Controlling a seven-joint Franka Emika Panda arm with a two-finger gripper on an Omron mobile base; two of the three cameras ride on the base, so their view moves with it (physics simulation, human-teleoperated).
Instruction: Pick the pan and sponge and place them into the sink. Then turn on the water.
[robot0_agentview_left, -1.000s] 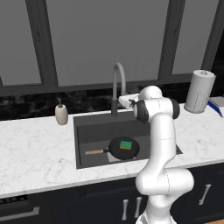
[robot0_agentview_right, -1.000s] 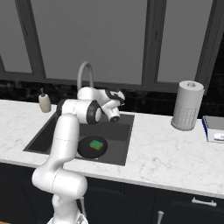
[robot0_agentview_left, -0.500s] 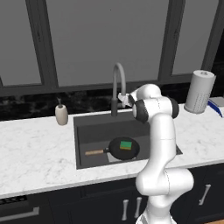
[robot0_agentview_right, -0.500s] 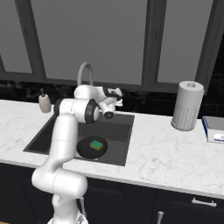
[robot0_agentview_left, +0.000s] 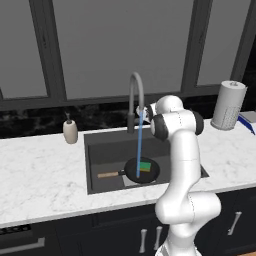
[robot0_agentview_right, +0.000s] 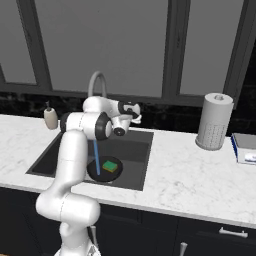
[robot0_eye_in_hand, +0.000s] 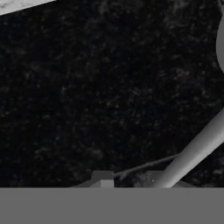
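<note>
Showing speckled black backsplash (robot0_eye_in_hand: 87, 87) and grey faucet lever (robot0_eye_in_hand: 192, 153) close up in hand view. Lying in large dark grey sink (robot0_agentview_left: 102, 147): round black pan (robot0_agentview_left: 142, 170) carrying green sponge (robot0_agentview_left: 145, 166). Now running, unlike before: thin blue water (robot0_agentview_left: 139, 145). Keeping gripper (robot0_agentview_right: 135, 114) open, holding nothing.

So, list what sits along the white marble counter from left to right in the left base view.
Beige soap dispenser → light wooden handle of the small round black frying pan in the dark grey sink → thin blue water stream → white perforated paper towel holder.
</note>
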